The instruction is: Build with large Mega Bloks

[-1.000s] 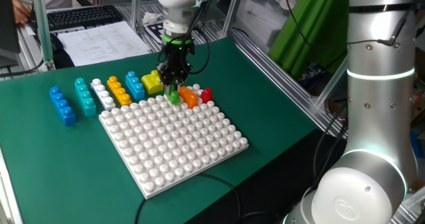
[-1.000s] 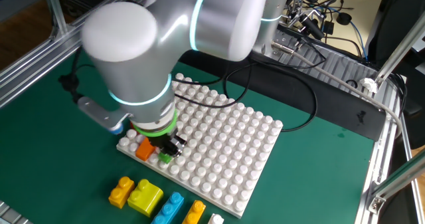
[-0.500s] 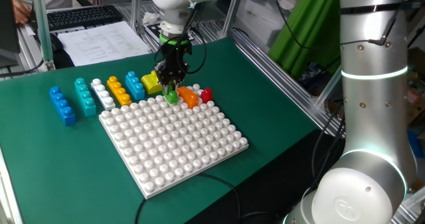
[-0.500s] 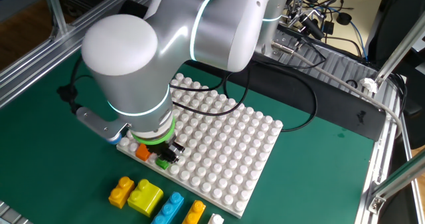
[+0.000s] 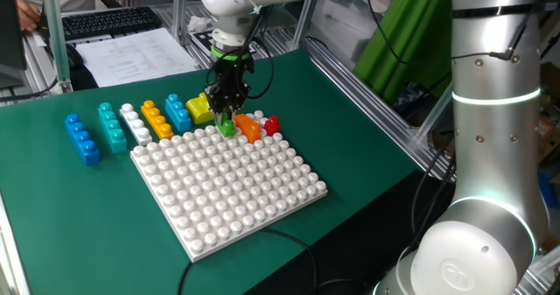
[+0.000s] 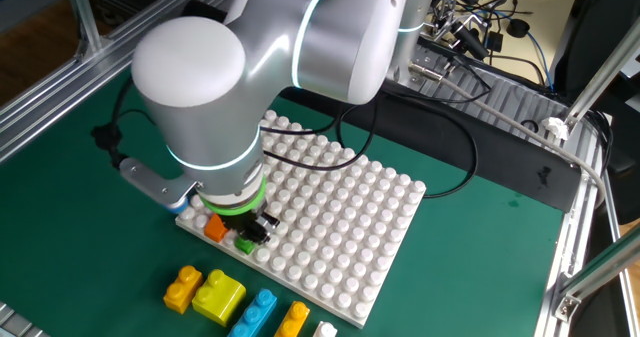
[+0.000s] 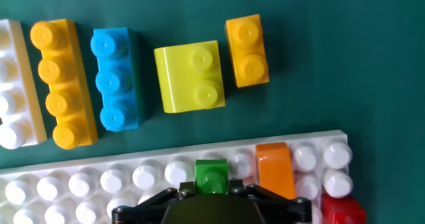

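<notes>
- The gripper (image 5: 226,120) points straight down at the far edge of the white baseplate (image 5: 254,203), fingers pinched on a small green block (image 7: 212,175). So the step in hand looks like seating that green piece onto the plate's edge row.
- In the hand view the green block sits right between the jaw tips, on the row of studs nearest the loose bricks. Can't tell whether it's pressed all the way home or just resting on the studs.
- Just beside it, on that edge row, sits an orange block (image 7: 274,169), and a red block (image 7: 340,211) shows at the plate's corner.
- Loose bricks wait on the green mat (image 5: 52,207) just off the plate: a small orange-yellow two-stud brick (image 7: 246,51), a yellow-green block (image 7: 190,76), a blue brick (image 7: 115,79), a long orange brick (image 7: 60,83) and a white brick (image 7: 12,84) cut off by the frame edge. The fixed view shows a teal brick (image 5: 111,127) and another blue brick (image 5: 82,139) further along.
- My guess for next: press down firmly, spread the jaws, lift straight up so the green block doesn't pop off, then go for a loose brick.
</notes>
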`<action>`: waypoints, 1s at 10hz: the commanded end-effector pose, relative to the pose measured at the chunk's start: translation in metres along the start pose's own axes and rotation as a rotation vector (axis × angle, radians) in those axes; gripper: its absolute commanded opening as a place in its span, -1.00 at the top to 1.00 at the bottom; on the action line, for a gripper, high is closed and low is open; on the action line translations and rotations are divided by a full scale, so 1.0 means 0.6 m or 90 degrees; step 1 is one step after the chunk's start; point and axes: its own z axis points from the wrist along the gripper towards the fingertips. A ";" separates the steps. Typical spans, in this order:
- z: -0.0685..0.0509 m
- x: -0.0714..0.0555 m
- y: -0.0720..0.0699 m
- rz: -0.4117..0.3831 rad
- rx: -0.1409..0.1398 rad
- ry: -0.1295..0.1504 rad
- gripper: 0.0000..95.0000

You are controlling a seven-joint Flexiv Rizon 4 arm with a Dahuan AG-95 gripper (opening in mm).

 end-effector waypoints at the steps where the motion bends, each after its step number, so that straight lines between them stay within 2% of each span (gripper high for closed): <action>1: 0.002 -0.001 0.002 -0.002 0.001 0.001 1.00; 6: 0.013 -0.005 0.003 -0.017 0.012 -0.002 1.00; 9: 0.029 0.001 0.005 -0.013 0.013 -0.012 1.00; 10: 0.030 0.001 0.004 -0.018 0.021 -0.012 1.00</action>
